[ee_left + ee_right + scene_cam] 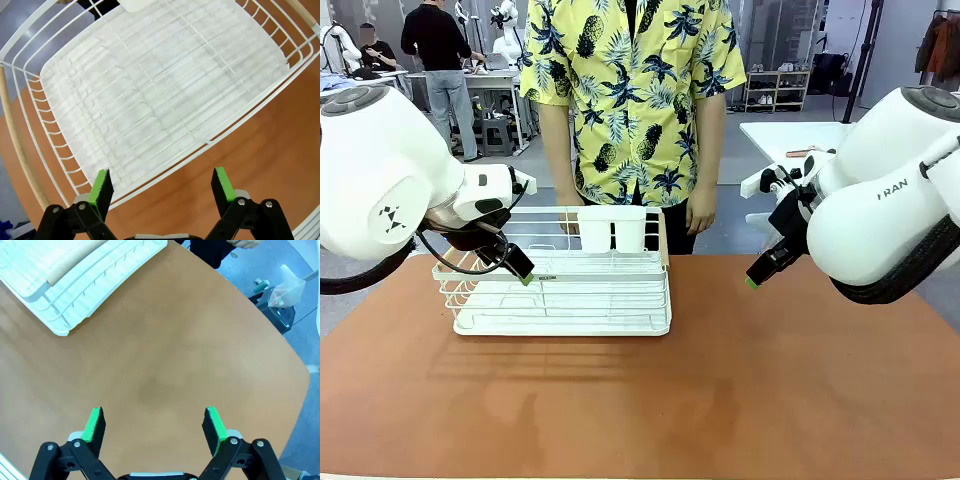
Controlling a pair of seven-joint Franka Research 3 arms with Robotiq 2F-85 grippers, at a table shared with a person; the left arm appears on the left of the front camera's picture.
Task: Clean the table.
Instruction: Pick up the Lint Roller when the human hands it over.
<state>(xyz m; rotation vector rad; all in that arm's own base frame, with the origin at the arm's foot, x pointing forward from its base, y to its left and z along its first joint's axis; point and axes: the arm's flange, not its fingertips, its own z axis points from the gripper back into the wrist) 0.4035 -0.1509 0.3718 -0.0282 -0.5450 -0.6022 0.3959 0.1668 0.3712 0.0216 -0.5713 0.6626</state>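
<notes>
**Front view.** Wide terracotta table (720, 380) across the whole foreground. White wire dish rack (560, 300) on its far left part, with a white cutlery cup (612, 228) at the rack's far rim. Left gripper (520, 270) by the rack's near-left side, pointing down and to the right. Right gripper (755, 278) above bare tabletop, well right of the rack, tips angled down. Person in a yellow pineapple-print shirt (630, 90) standing at the far edge behind the rack.

**Left wrist view.** Left gripper (162, 182) spread wide, nothing between the green pads (102, 185). One pad over the dish rack's (150, 100) wire rim, the other over the table (260, 140).

**Right wrist view.** Right gripper (155, 422) spread wide, holding nothing, over bare table (165, 365). Corner of the dish rack (75, 290) at upper left, well apart from the fingers.
</notes>
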